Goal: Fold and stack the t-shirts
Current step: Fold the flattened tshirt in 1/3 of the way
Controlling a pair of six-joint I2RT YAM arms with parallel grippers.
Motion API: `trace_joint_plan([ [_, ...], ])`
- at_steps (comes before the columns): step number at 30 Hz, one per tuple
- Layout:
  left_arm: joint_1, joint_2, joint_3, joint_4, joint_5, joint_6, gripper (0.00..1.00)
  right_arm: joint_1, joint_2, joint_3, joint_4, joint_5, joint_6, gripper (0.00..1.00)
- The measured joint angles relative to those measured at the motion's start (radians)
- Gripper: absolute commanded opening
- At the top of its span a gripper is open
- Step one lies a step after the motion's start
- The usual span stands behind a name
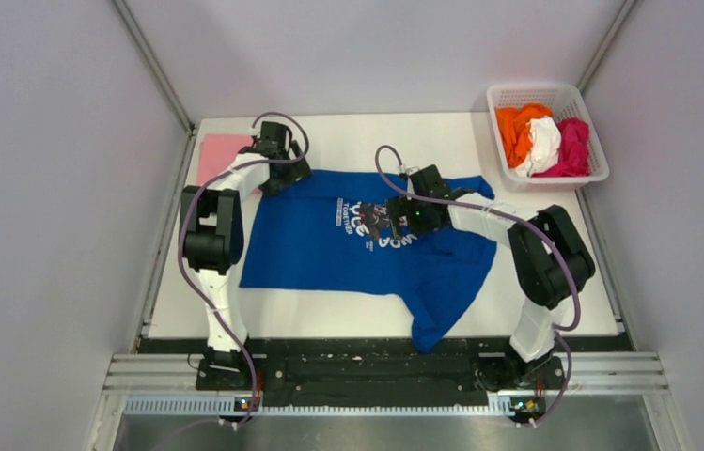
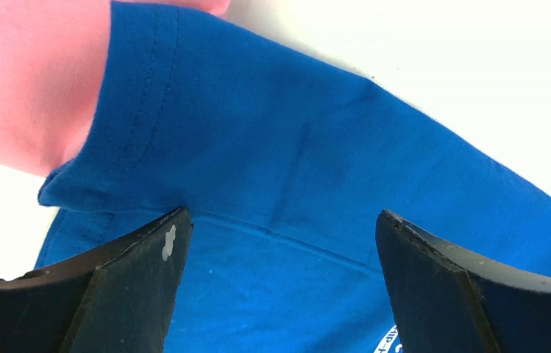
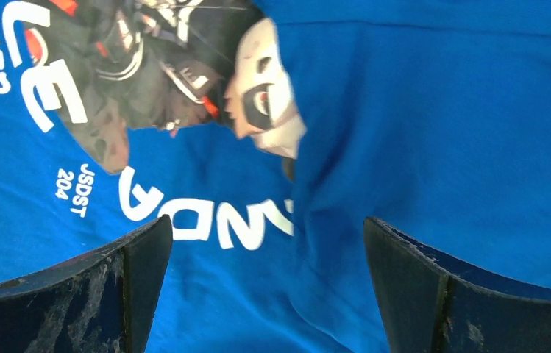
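- A royal-blue cotton t-shirt lies spread out, print side up, at the middle of the white surface. One sleeve trails toward 5 o'clock, near the front edge.
- Its round panda chest print with white lettering is partly covered on one side by a fold of the same blue cloth.
- The right tool is over that print. In the right wrist view its jaws stand spread wide with nothing between them, print and fold showing in the gap.
- The left tool is at the shirt's 10 o'clock corner. Its jaws are also spread wide and hold nothing.
- There the blue bottom hem overlaps the edge of a light pink t-shirt, which lies flat at 10 o'clock on the surface.
- A white plastic lattice basket sits at 2 o'clock, just off the far corner. It holds a crumpled orange t-shirt, a white t-shirt and a magenta t-shirt.
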Motion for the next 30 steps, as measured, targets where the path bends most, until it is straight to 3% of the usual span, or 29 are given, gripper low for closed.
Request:
trace_joint_plan([
  [5, 0.002, -0.002, 0.0, -0.013, 0.0, 0.003, 0.99, -0.018, -0.113, -0.03, -0.025, 0.096, 0.035, 0.99],
  [11, 0.002, -0.019, -0.008, -0.01, 0.012, 0.011, 0.99, -0.137, -0.165, -0.061, 0.059, 0.051, 0.101, 0.99],
  [20, 0.002, -0.013, -0.008, -0.013, 0.041, 0.009, 0.99, -0.209, 0.049, 0.019, 0.089, 0.027, 0.127, 0.99],
  [30, 0.002, 0.014, -0.017, -0.012, 0.105, -0.022, 0.99, -0.305, 0.241, 0.269, 0.087, 0.01, 0.113, 0.99],
])
